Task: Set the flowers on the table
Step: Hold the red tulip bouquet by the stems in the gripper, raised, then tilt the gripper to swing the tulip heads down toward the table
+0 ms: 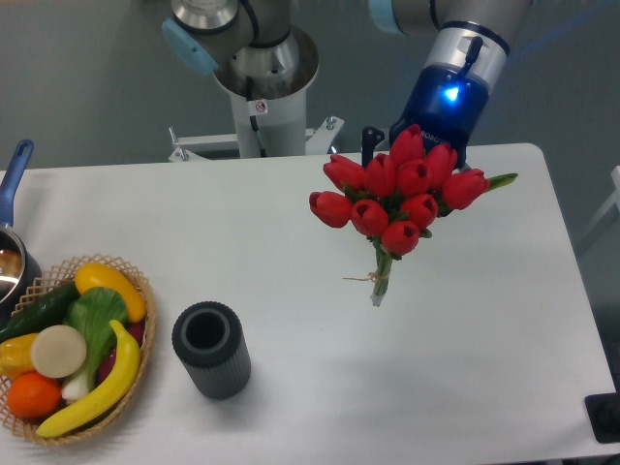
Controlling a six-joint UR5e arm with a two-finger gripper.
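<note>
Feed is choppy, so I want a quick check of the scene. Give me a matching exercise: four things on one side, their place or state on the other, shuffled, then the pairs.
Things:
1. red tulips
2. dark ribbed vase
3. wicker basket
4. saucepan

Places or states:
A. at the table's left edge, blue handle pointing up
B. hanging at the gripper, stems down
C. standing empty, front left of centre
D. front left corner, full of fruit and vegetables

Pairs: 1-B, 2-C, 3-D, 4-A
</note>
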